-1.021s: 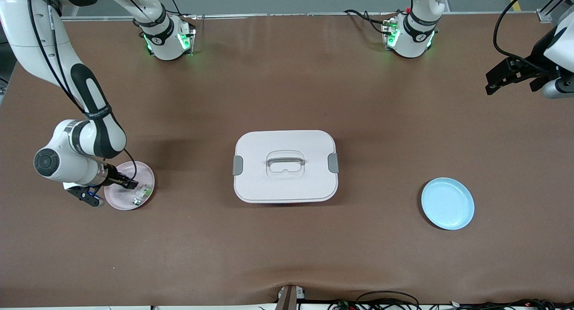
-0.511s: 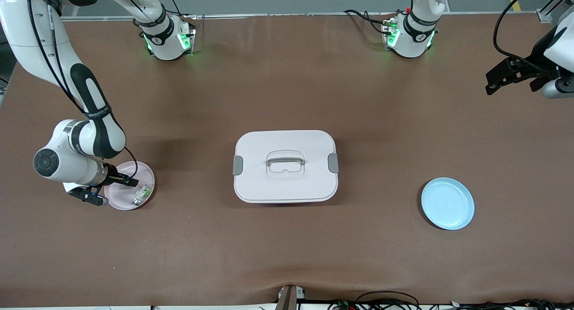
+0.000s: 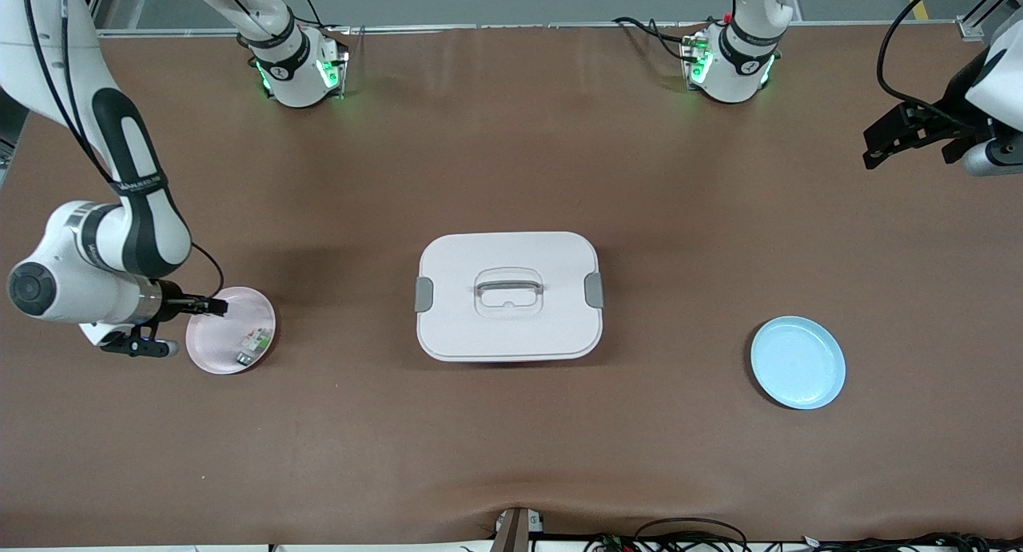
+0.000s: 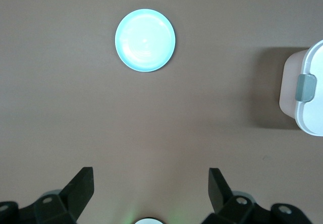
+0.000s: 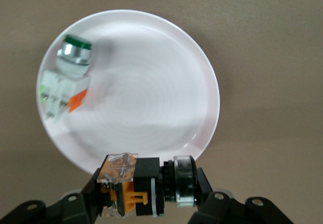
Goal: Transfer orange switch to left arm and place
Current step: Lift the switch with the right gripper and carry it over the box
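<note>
The orange switch [image 5: 146,186], black with an orange body and a metal ring, is clamped in my right gripper [image 5: 149,189]. In the front view the right gripper [image 3: 214,305] holds the switch over the edge of the pink plate [image 3: 209,354]. The plate also shows in the right wrist view [image 5: 151,98]. The white box [image 3: 463,256] with grey latches stands at the table's middle. My left gripper [image 3: 876,148] is open and empty, up in the air at the left arm's end of the table. Its own view shows the left gripper [image 4: 150,188] over bare table.
A white-and-green component [image 3: 254,343] lies on the pink plate; it also shows in the right wrist view [image 5: 65,82]. A light blue plate [image 3: 798,363] lies toward the left arm's end of the table. The left wrist view shows the blue plate [image 4: 145,40] and the box's end [image 4: 310,123].
My right gripper has risen off the pink plate with the switch and drawn toward the right arm's end. The left arm has stayed put.
</note>
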{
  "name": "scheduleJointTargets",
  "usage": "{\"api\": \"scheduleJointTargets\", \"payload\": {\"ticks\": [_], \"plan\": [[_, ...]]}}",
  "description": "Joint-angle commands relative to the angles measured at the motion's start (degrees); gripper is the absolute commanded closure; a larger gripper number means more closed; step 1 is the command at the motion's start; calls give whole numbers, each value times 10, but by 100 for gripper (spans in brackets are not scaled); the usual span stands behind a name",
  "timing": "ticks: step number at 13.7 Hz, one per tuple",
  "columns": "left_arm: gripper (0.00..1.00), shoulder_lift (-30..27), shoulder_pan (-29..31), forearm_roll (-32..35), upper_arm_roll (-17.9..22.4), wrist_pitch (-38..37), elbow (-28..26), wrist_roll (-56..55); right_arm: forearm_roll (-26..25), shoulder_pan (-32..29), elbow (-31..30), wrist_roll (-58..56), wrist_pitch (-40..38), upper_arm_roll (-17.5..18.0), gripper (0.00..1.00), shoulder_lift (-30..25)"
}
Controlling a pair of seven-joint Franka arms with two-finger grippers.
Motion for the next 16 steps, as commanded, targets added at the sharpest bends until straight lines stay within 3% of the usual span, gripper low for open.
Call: {"api": "scheduleJointTargets", "payload": {"ticks": [1,7,10,16], "plan": [[0,1,-4,8,0,0,4,-2,3,-4,-9,-65,-62,8,57,-61],[0,1,-2,8,0,0,4,-1,49,13,-10,-164,-88,34,59,-135],[0,1,-2,8,0,0,4,-2,125,23,-10,-258,-89,49,59,-154],[0,6,-3,8,0,3,8,-2,237,100,-3,-432,-41,49,64,-158]]}}
